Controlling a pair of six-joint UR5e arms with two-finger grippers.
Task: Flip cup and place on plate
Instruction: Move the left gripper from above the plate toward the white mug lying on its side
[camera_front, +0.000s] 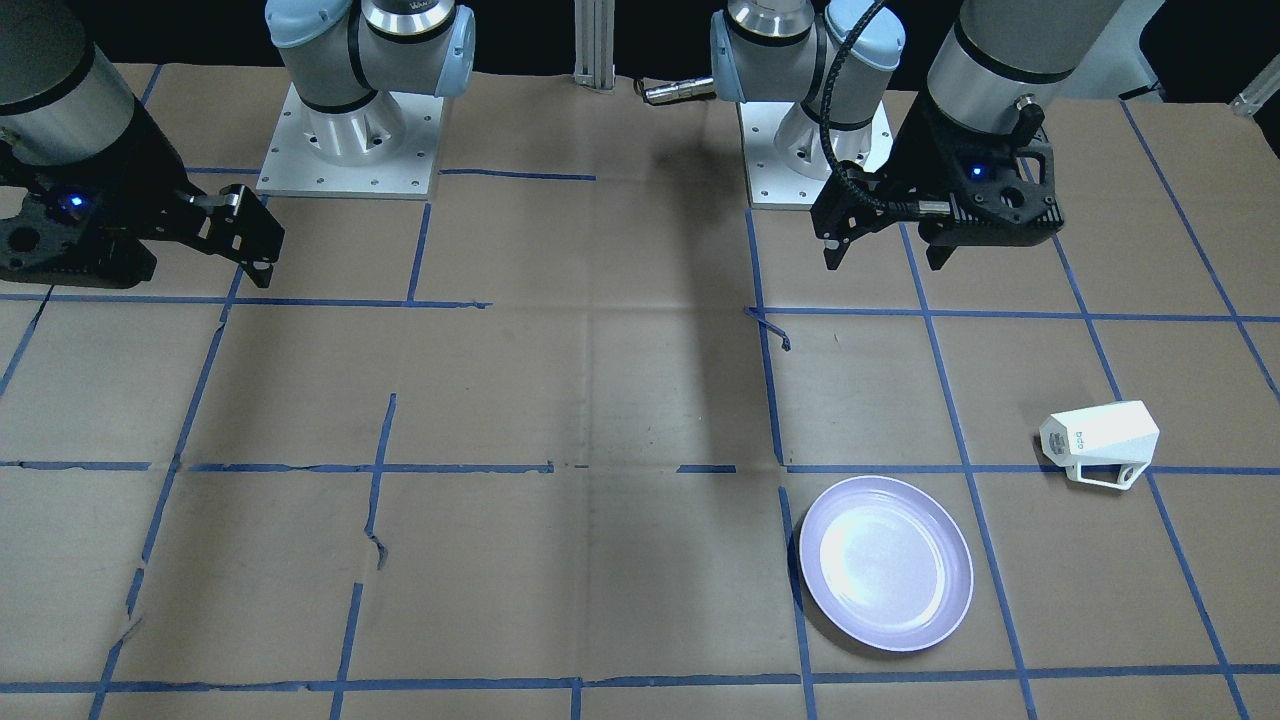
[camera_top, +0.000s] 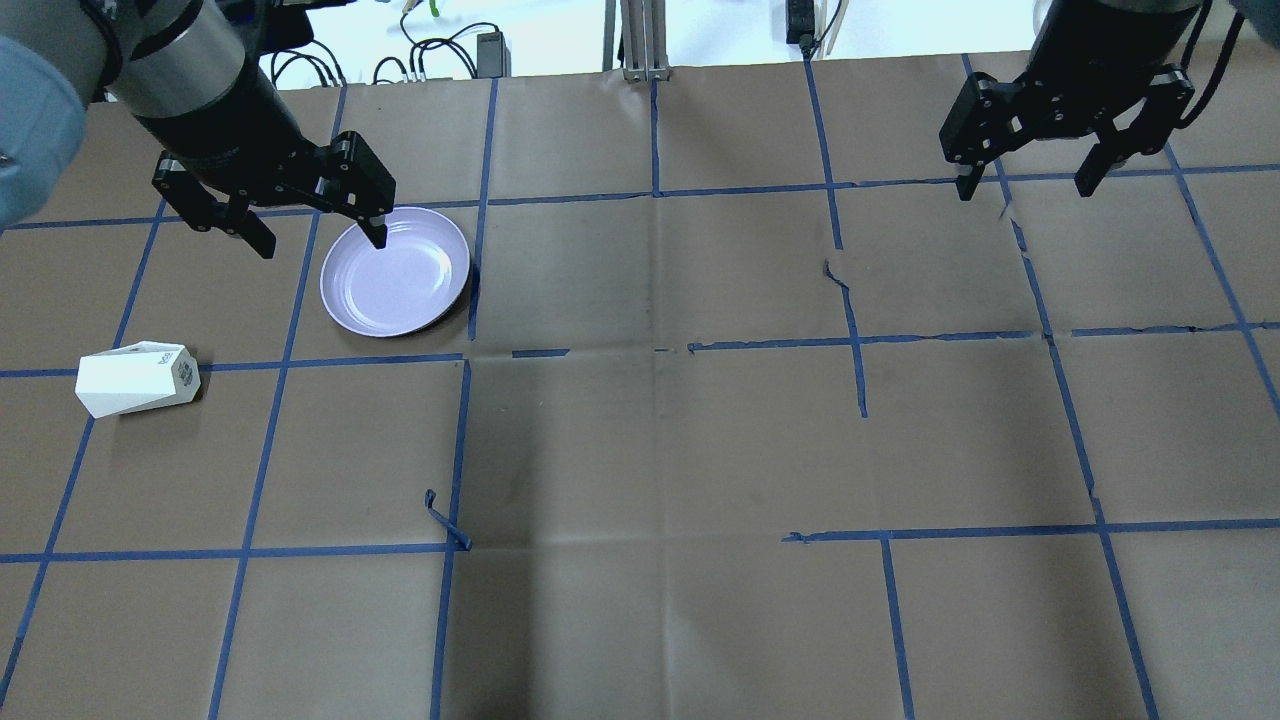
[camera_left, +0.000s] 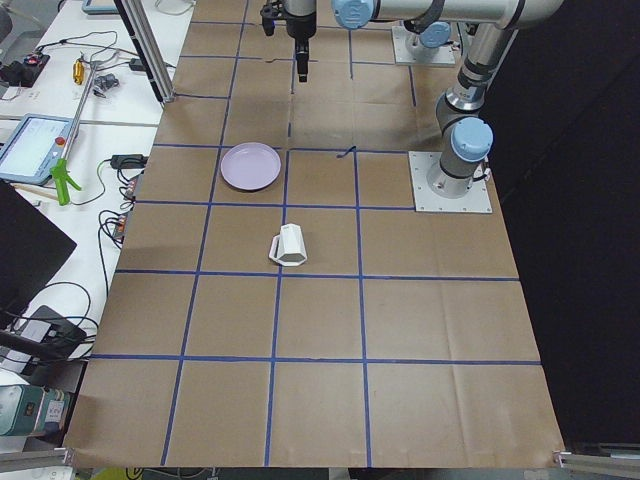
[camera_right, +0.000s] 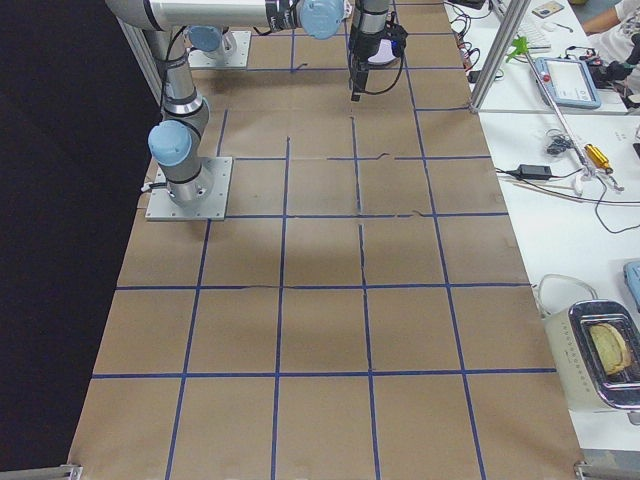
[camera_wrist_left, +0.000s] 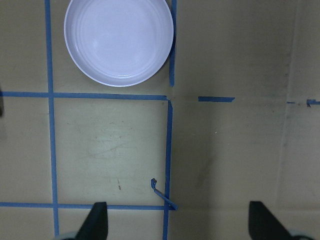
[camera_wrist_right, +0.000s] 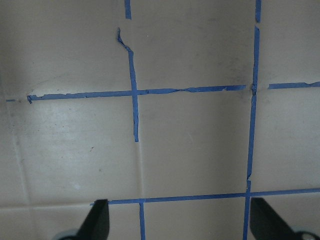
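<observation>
Left end effector (camera_top: 320, 245): fingers spread wide, nothing held. Hangs above the surface (camera_top: 660, 450), clear of it, on the robot's left half. Seen from overhead, one fingertip overlaps the far rim of the plate (camera_top: 395, 272), but the front-facing view puts it closer to the robot base than the plate, so no contact. Left wrist view: both fingertips at the bottom edge, only bare surface and blue tape lines (camera_wrist_left: 168, 150) between them, plate partly cut off at the top left of frame. Loose curl of tape (camera_wrist_left: 162, 195) just ahead of the fingers.

Right end effector (camera_top: 1023, 190): likewise wide open, holding nothing. Hangs above the far right of the surface, well apart from cup and plate. Right wrist view: taped surface only, some torn tape edges.

Cup (camera_top: 137, 378): on its side on the surface, near the robot's left edge, lying across a tape line. Base with small dark marking faces the middle of the surface, mouth faces the left end. Handle low, on the operators' side, per the front-facing view. Touched by neither arm.

Plate (camera_front: 885, 563): flat on the surface, right way up, just inside a tape corner. Sits farther from the robot than the cup and nearer the middle. Near the cup, not touching.
</observation>
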